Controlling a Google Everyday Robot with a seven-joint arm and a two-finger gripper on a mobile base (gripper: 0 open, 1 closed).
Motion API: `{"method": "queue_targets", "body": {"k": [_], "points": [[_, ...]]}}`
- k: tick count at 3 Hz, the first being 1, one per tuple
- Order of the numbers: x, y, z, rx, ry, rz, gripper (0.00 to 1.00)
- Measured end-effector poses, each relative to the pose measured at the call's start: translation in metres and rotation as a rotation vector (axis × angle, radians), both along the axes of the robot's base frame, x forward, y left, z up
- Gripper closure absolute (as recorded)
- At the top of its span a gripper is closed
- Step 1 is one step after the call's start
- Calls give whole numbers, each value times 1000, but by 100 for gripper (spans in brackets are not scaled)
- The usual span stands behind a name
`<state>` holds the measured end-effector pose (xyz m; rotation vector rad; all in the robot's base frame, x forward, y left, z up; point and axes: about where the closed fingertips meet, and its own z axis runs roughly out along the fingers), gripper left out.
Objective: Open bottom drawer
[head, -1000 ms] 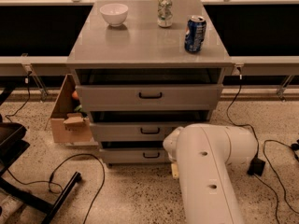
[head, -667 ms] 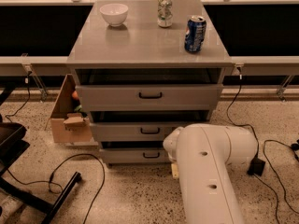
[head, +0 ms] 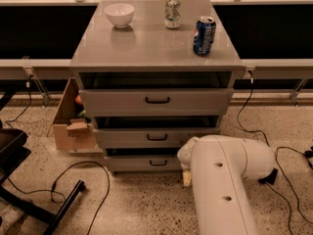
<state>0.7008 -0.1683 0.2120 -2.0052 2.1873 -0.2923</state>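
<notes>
The grey cabinet (head: 155, 43) has three drawers. The bottom drawer (head: 137, 163) is the shallowest, with a plain grey front and a small black bar handle (head: 158, 162); a dark gap shows above its front. My white arm (head: 220, 180) reaches in from the lower right. My gripper (head: 187, 176) is at the arm's end, low by the right end of the bottom drawer's front, to the right of the handle. It is mostly hidden behind the arm.
On the cabinet top stand a white bowl (head: 119, 14), a silver can (head: 171, 11) and a blue can (head: 204, 35). An open cardboard box (head: 73, 124) sits at the cabinet's left. Black cables (head: 73, 175) and a black chair base (head: 29, 199) lie on the floor.
</notes>
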Motion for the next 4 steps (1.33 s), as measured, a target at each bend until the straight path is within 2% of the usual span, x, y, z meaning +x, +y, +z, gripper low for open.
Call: {"method": "queue_targets", "body": {"k": [1, 2, 4], "points": [[5, -3, -7, 14, -38, 9, 0], [13, -1, -14, -12, -51, 20, 0], [28, 7, -40, -51, -34, 7, 0]]}}
